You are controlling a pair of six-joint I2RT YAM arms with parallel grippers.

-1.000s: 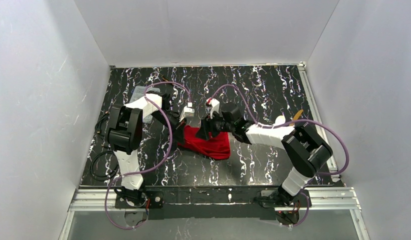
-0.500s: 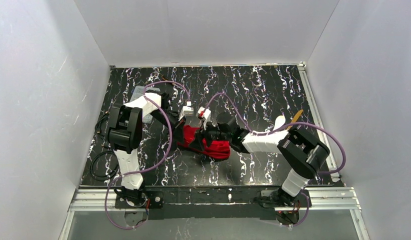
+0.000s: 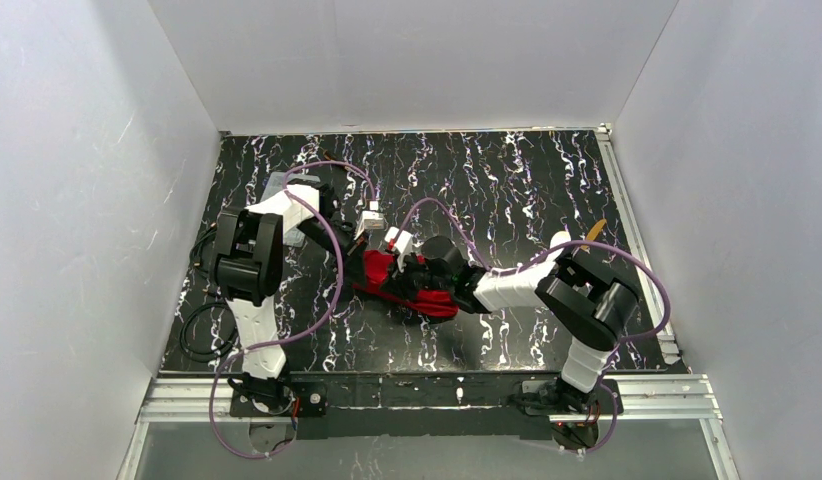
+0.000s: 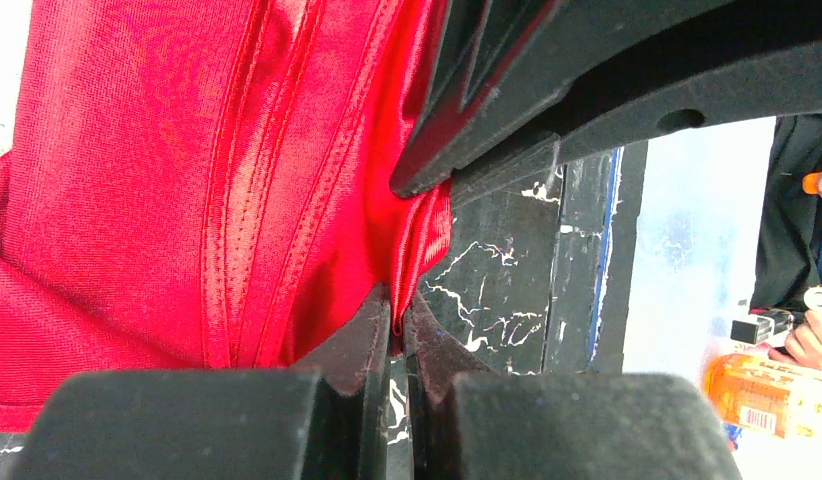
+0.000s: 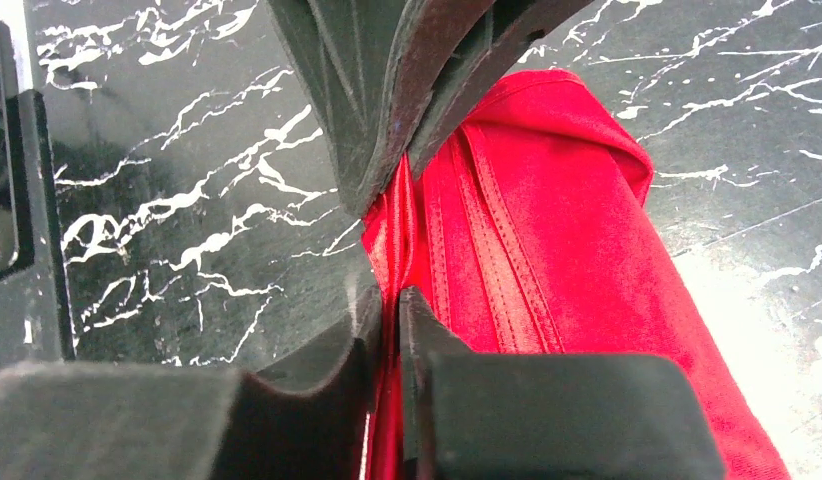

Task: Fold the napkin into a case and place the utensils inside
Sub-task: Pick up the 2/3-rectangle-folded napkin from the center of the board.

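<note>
One napkin (image 3: 434, 300) lies bunched on the black table (image 3: 507, 180) with white veins. Two grippers hold it. The left gripper (image 4: 397, 322) is closed tight on a thin hem, and the right gripper (image 5: 389, 300) is almost closed on a fold. One yellow-gold utensil (image 3: 597, 232) lies well to the right of the napkin. White walls (image 3: 407, 60) stand on three sides.
</note>
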